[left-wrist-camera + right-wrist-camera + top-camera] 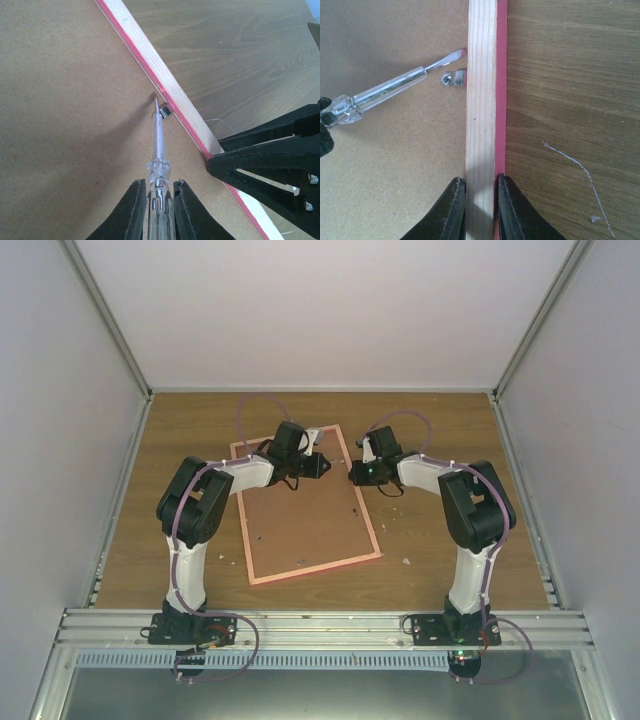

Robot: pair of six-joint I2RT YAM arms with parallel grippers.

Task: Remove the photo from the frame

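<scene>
The bench [440, 410] carries the frame [315, 569], which lies face down ahead of my 2 bases. Its brown backing board [305, 525] faces up, seated inside the pink-edged rails. The photo shows in none of the 3 views. I judge it sits under that board, inside the frame, so the task is at an early stage: the board is in place and nothing is lifted out. What is left, as I read it, is to free the tabs, raise the board, then draw out the print.

Both my arms reach to the far part of the frame's right rail [481, 100]. My right jaws are closed across that rail, 1 finger on the board side and 1 on the pink outer side. My left jaws are pinched on the clear handle of a screwdriver [159, 150]. Its flat tip sits at the seam between board and rail, just beside a small metal tab [165, 111].

The top view alone gives the whole frame and both arms, but the tool and tab show only small between my grippers there. The left wrist view looks along the shaft and catches my right jaws at the rail. The right wrist view shows the tab from above, resting on the board against the rail. A few specks near the board's edges in the top view may be further tabs, though they are too small to tell.
</scene>
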